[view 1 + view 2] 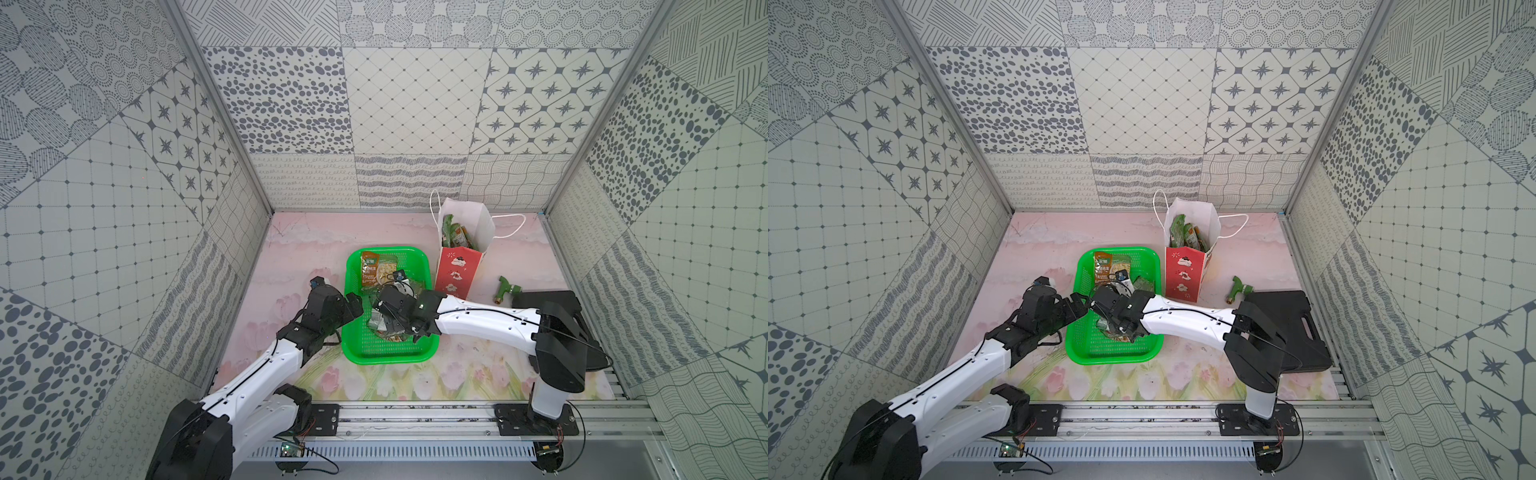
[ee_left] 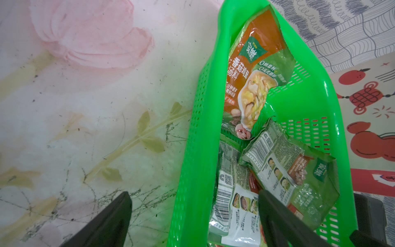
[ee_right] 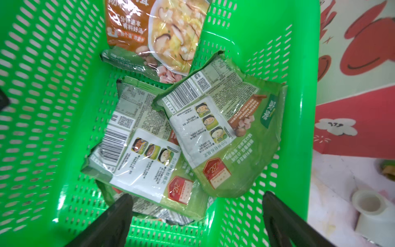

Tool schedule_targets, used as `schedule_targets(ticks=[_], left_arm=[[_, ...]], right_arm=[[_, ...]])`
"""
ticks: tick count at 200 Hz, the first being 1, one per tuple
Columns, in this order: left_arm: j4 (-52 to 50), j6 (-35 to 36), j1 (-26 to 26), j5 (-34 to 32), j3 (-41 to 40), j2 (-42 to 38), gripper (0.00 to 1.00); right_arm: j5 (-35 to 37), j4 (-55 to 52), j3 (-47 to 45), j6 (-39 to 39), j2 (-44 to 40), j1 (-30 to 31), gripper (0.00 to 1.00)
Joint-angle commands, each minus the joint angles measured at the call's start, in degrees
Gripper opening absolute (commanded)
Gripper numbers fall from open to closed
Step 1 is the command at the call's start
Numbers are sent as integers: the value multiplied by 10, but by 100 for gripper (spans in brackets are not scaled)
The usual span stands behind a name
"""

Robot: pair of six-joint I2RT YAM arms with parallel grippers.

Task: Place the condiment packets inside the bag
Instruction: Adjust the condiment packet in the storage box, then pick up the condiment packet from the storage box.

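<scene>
The red bag [image 1: 454, 272] [image 1: 1183, 272] stands upright right of the green basket and holds several condiment packets [image 1: 455, 235]. More condiment packets lie in the basket: an orange one [image 3: 162, 32] [image 2: 256, 74] at its far end and three green ones [image 3: 224, 132] [image 3: 139, 149] overlapping face down. My right gripper [image 3: 197, 195] [image 1: 388, 326] hangs open just above the green ones, with nothing between its fingers. My left gripper [image 2: 194, 193] [image 1: 353, 305] is open too. It straddles the basket's left rim, one finger outside and one over the packets.
The green perforated basket [image 1: 390, 357] [image 3: 42, 107] sits mid-table. A green-handled brass tap fitting [image 1: 505, 289] lies right of the bag, with a black case [image 1: 1287, 328] behind the right arm. A white roll [image 3: 367, 203] stands near the bag. Patterned walls close in three sides.
</scene>
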Motion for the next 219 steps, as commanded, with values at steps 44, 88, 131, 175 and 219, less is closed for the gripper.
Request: schedule_targets(ticks=[44,88,131,175,219], left_arm=[[16,8,3,8,2,-10,95],[15,9,2,8,2,-14,95],[13,10,3,10,2,-18,95],[8,11,2,7,2,-30,95],[6,13,3,6,3,-36,95]], right_arm=[[-37,44,-38,236,10,7,97],[-16,50,-60,338,21,8,97],[8,92,-71,384,44,5,97],[60,167,-98,388,41,-2,96],[83,283,-140,325,32,-25,92]])
